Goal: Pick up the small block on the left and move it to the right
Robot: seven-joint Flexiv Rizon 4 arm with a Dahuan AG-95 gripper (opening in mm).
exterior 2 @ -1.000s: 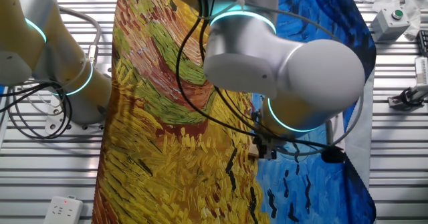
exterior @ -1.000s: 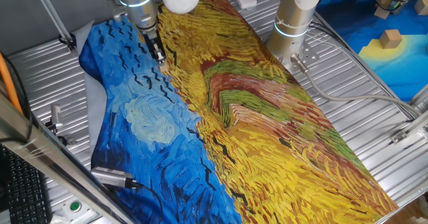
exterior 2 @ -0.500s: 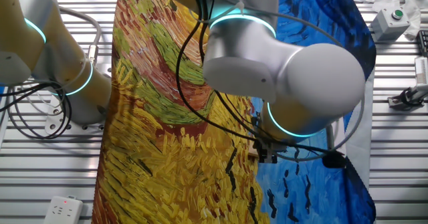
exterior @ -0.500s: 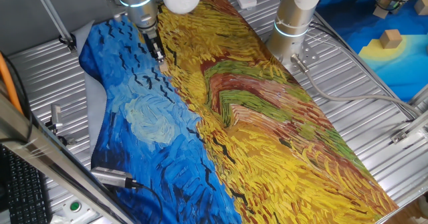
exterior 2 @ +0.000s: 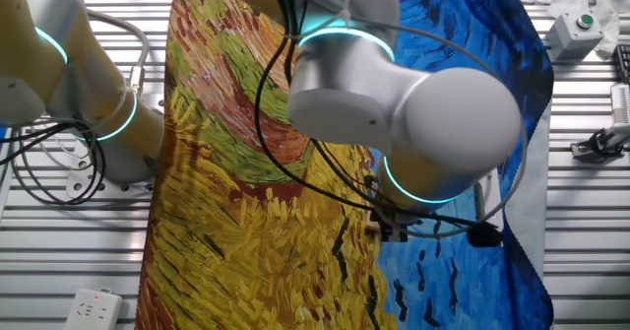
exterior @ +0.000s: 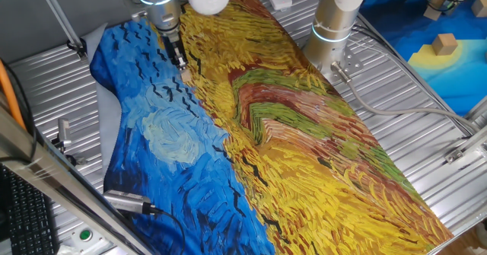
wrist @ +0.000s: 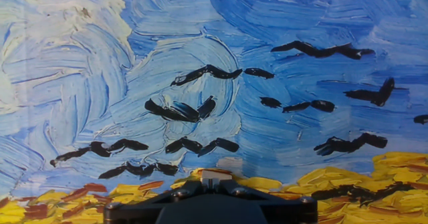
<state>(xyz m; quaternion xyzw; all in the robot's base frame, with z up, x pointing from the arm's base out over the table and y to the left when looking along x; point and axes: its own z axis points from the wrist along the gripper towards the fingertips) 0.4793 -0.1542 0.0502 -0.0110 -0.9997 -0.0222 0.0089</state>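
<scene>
Block (exterior: 185,75) sits gripped between fingers (exterior: 179,59), above painted cloth (exterior: 251,133).

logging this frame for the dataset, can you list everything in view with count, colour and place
painted cloth: one, blue and yellow, spread over the table
small block: one, light wood, between the gripper's fingertips at the cloth's blue-yellow border
table: one, ribbed silver metal, under the cloth
spare blocks: three, tan, on a blue surface at the far right of one fixed view
button box: one, grey with green button, table corner
second arm: one, beige, parked beside the cloth
gripper: one, black, closed on the small block
</scene>
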